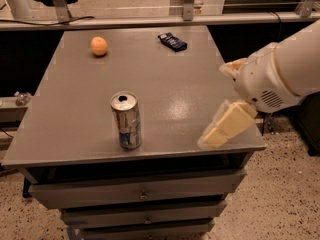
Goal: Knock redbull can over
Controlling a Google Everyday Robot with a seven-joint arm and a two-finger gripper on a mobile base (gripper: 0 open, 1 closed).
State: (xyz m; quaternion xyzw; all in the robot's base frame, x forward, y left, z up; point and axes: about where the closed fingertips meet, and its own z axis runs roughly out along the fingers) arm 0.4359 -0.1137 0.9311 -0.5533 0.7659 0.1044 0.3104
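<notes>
The redbull can point(126, 120) is slim and silver with blue patches low on its side. It stands upright near the front edge of the grey table point(165, 84), left of centre. My gripper point(216, 104) is over the table's front right corner, well to the right of the can and apart from it. Its two cream fingers point(225, 128) are spread apart and hold nothing. The white arm point(280, 74) comes in from the right.
An orange ball point(99, 46) lies at the back left of the table. A flat dark blue packet point(172, 41) lies at the back centre. Drawers point(140, 191) sit under the tabletop. A metal rail point(160, 20) runs behind the table.
</notes>
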